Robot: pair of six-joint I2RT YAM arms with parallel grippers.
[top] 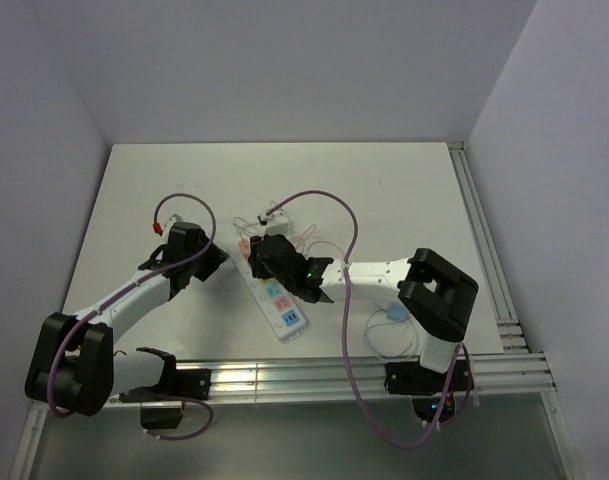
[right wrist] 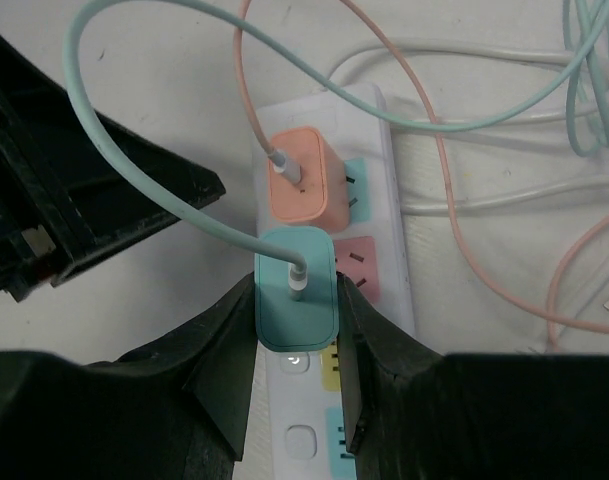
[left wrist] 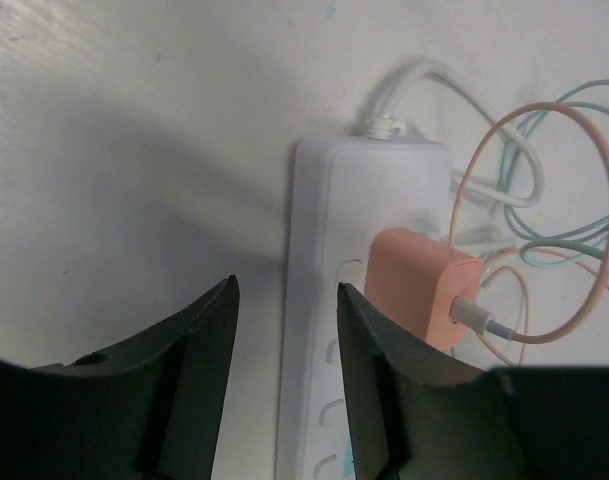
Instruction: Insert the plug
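Only the right wrist view is showing the right pincer (right wrist: 296, 298) clamping the glossy, rounded teal plug (right wrist: 296, 285) over the white power strip (right wrist: 389, 230), which is lying mid-surface (top: 404, 190) toward the near edge. The left pincer (left wrist: 287, 286) is gaping beside the boxy orange plug (left wrist: 424, 285).

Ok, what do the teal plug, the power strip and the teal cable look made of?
Teal plug: hard plastic with a smooth satin shell, judging by its moulded rounded corners and soft sheen. Power strip: rigid white plastic, slightly glossy. Teal cable: probably rubbery sheathing, since it bends in loose curves.
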